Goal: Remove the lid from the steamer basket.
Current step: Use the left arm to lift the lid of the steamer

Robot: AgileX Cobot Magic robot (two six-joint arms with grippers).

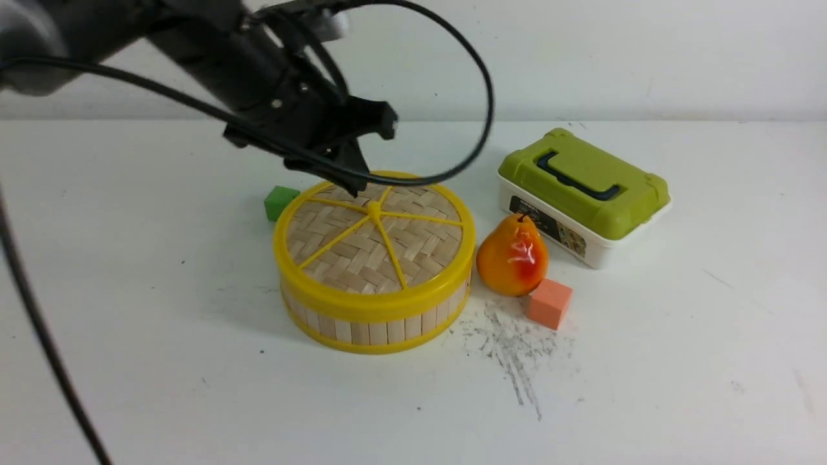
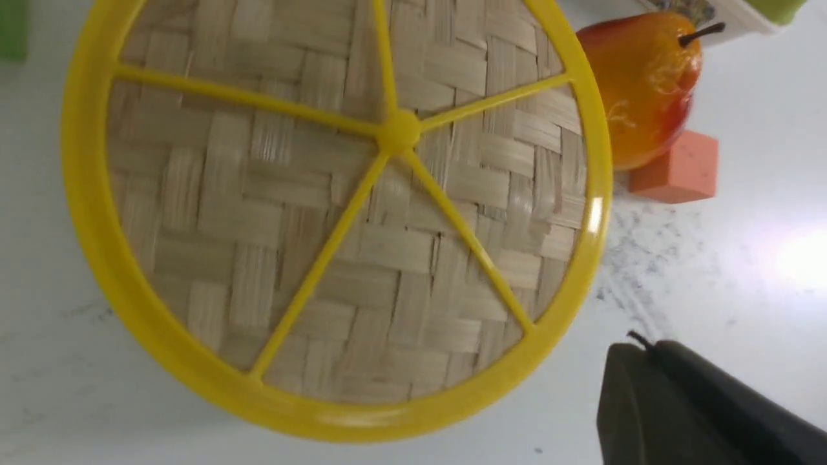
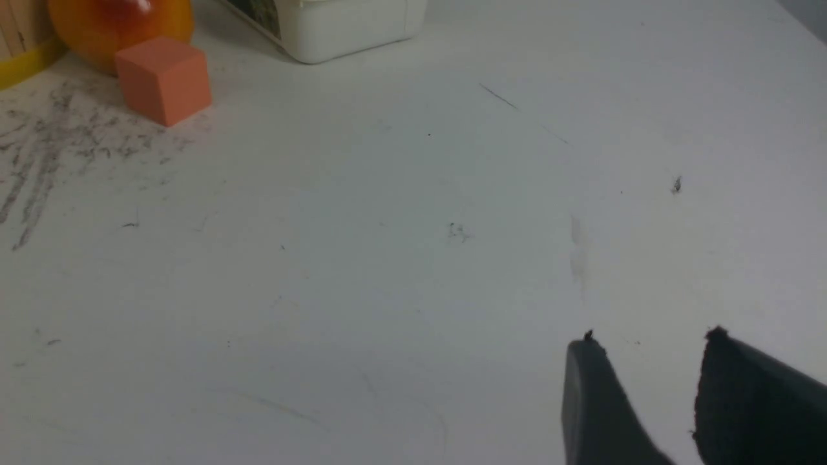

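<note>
A: Working left to right. What's showing first?
B: Green block (image 1: 281, 203), sitting just beside the basket's far left side. Left claw (image 1: 354, 188) hanging over the far part of the lid (image 1: 423, 252), fingers pressed together, nothing pinched.
A: And the lid?
B: Lying flat on the steamer basket (image 1: 378, 331), rim all round, knob (image 1: 374, 208) facing up. Basket standing on the tabletop (image 1: 258, 400).
A: Further right?
B: Pear (image 1: 512, 257) resting beside the basket, orange block (image 1: 550, 303) on its near side, green-lidded box (image 1: 581, 194) lying farther off. Right claw (image 3: 652, 368) waiting, fingers spread, holding nothing.
A: Step in hand?
B: Approach, I'm judging; lifting isn't starting. Next move is calling for opening the left claw, lining it up with the knob or rim, then closing and raising.
</note>
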